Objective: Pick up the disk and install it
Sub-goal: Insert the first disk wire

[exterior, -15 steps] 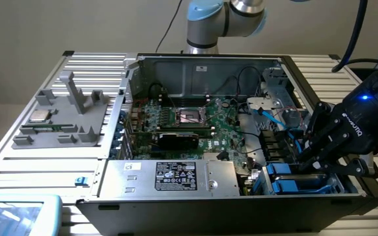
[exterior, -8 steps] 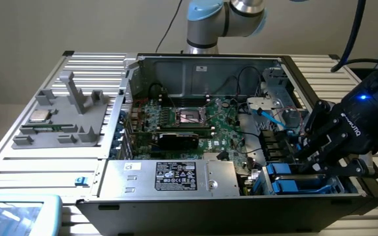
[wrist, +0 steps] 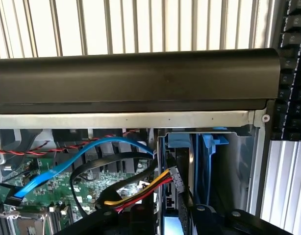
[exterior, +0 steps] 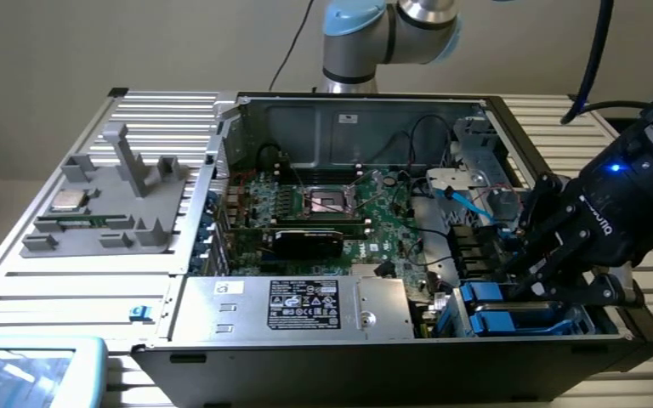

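1. Here, the exterior view takes in the whole open computer case (exterior: 349, 119), motherboard (exterior: 389, 217) included; the wrist view shows yellow-red cables (wrist: 140, 188) beside blue carriers (wrist: 212, 144).
2. The disk (exterior: 488, 292) sits in the drive bay (exterior: 576, 316) at four o'clock.
3. The arm (exterior: 644, 187) slants in from three o'clock, gripper (exterior: 536, 280) down at the disk; open or gripping, I cannot tell.

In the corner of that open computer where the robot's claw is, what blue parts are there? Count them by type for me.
Blue drive carriers: 2
Blue flat cable: 1
Total: 3
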`<state>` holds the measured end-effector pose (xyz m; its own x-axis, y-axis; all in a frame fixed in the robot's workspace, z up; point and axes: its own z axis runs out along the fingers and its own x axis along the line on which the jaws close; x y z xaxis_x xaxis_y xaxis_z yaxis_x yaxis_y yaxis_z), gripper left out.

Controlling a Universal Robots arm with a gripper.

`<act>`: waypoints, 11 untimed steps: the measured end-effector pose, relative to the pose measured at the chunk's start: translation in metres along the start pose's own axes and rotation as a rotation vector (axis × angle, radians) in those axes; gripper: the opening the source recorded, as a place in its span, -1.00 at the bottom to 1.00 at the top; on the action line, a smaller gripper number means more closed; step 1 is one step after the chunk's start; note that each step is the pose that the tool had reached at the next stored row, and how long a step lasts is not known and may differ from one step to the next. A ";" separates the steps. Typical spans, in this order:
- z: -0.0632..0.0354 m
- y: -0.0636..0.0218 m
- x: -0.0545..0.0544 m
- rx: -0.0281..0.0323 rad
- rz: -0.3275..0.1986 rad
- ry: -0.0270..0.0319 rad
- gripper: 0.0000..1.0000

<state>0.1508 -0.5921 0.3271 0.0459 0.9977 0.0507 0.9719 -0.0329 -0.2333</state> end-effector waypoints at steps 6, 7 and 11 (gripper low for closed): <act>-0.0038 -0.0080 0.000 -0.0176 -0.001 -0.0003 -0.33; -0.0038 -0.0080 0.000 -0.0176 -0.001 -0.0003 -0.33; -0.0038 -0.0088 0.000 -0.0181 -0.001 0.0009 -0.33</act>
<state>0.1432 -0.5924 0.3328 0.0449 0.9976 0.0519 0.9759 -0.0327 -0.2156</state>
